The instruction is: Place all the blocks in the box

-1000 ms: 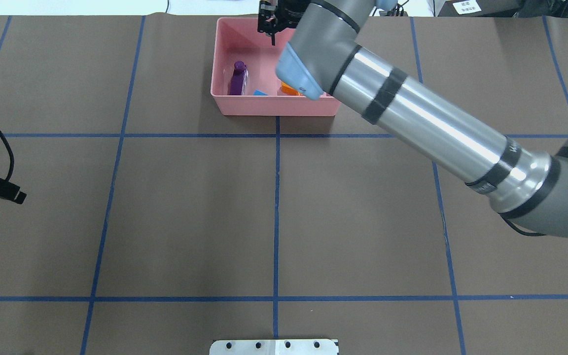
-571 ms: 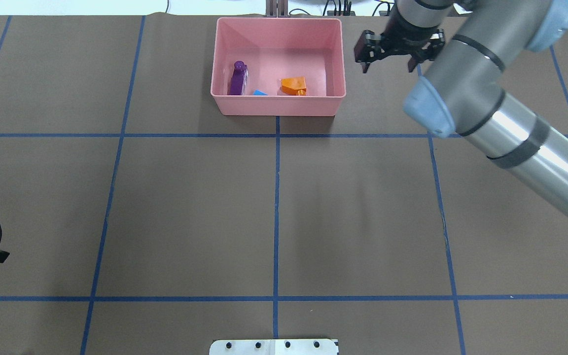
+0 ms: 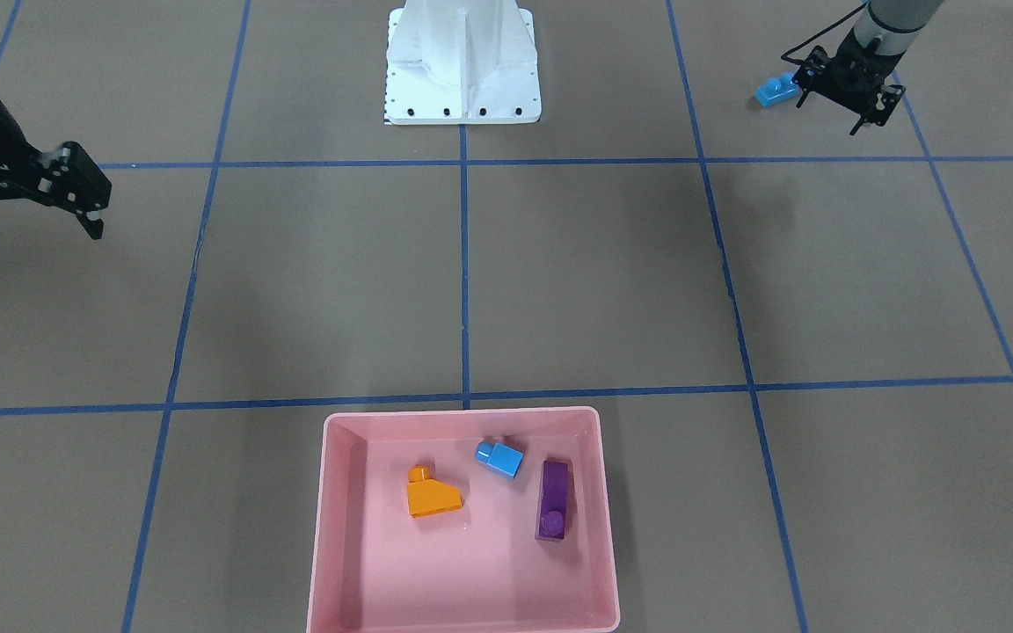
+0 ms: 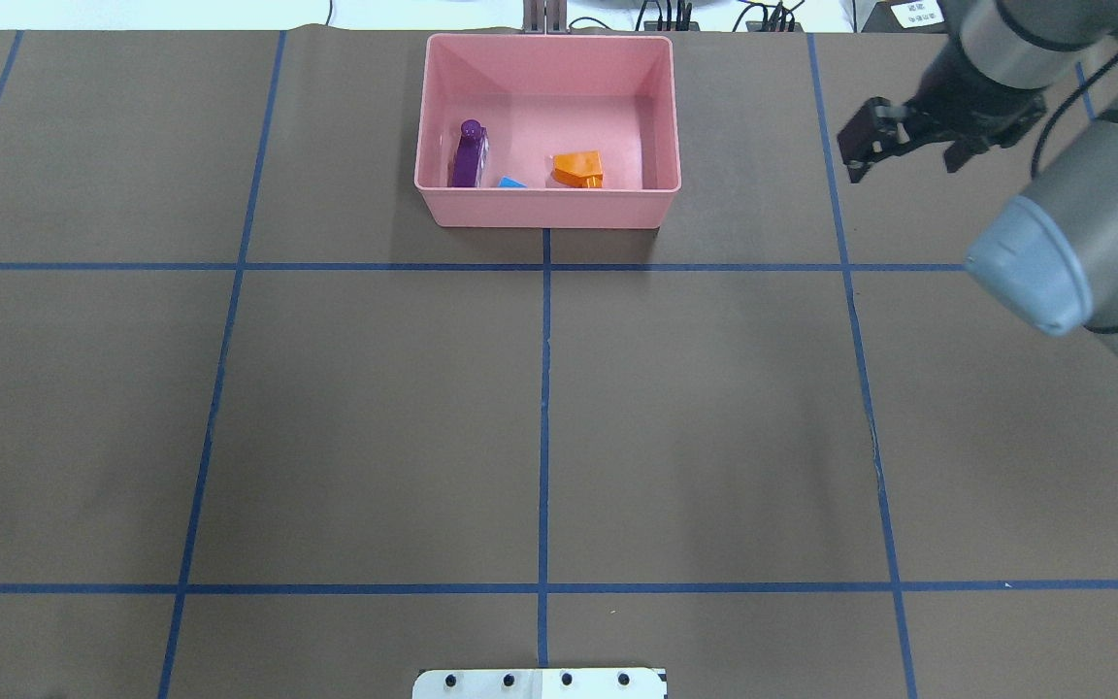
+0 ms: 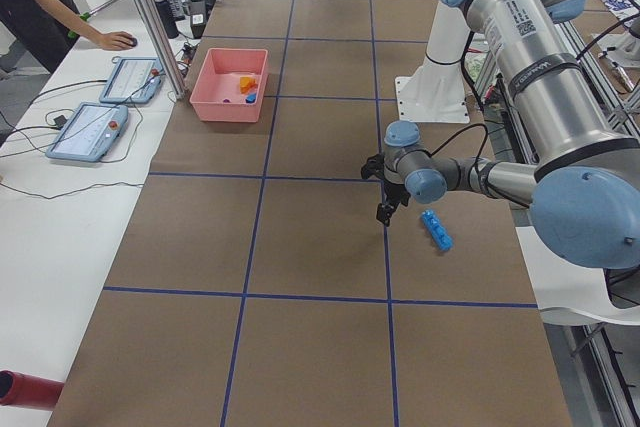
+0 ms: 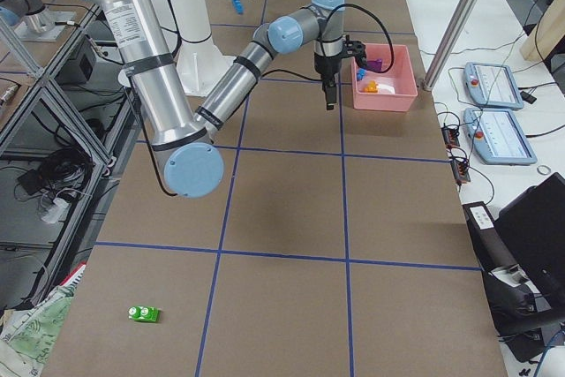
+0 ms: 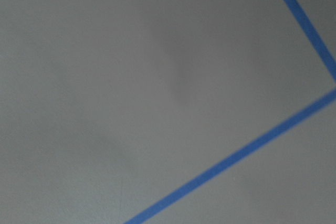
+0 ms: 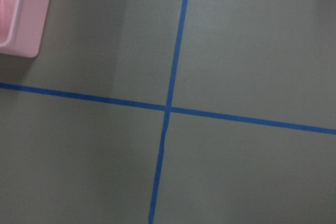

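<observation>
Right end effector (image 4: 904,160) withdrawn from over box (image 4: 547,209), now beside it; fingers spread, empty.
Boxed: orange block (image 3: 432,499), small blue block (image 3: 500,458), purple block (image 3: 552,510).
Outstanding: long blue block (image 3: 775,90) on worktop (image 4: 375,417) beside spread left end effector (image 3: 827,114); green block (image 6: 143,313) well apart.

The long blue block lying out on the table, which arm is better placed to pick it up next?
Left. The left gripper hovers open right beside the long blue block, near the robot's own left end of the table. The right gripper, also open, hangs over the opposite half, far from it.
</observation>
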`<state>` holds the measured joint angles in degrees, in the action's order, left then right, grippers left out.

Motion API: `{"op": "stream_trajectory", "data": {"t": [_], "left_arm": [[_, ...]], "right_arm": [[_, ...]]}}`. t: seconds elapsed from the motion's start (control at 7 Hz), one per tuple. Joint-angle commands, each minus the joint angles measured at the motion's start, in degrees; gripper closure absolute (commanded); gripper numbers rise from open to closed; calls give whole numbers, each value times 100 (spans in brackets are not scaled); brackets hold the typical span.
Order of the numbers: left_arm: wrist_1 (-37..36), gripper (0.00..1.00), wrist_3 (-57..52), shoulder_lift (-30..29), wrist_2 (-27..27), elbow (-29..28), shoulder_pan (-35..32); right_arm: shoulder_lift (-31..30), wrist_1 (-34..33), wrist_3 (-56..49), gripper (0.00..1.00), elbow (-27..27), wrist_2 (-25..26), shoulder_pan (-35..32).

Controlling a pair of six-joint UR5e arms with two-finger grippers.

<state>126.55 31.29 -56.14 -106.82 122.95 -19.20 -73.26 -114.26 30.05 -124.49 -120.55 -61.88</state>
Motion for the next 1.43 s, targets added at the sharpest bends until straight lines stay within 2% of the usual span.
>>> {"op": "stream_trajectory", "data": {"t": [0.0,0.57,0.86,1.0,1.29], "left_arm": [[10,0,288,173,624,19,1185],[-17,0,771,340,672,124,2093],[-34,2,897,358,672,63,2219],[-113,9,897,323,672,19,2271],[-140,9,906,297,680,-51,2289]], "right_arm": [[-1160,-150,-970,1,-811,-12,-323],[-1270,-150,-1045,1,-840,-56,-413],[-1340,-141,-1045,1,-831,-56,-413],[-1340,-141,-1045,1,-831,-100,-413],[-1349,-141,-1045,1,-822,-170,-404]]}}
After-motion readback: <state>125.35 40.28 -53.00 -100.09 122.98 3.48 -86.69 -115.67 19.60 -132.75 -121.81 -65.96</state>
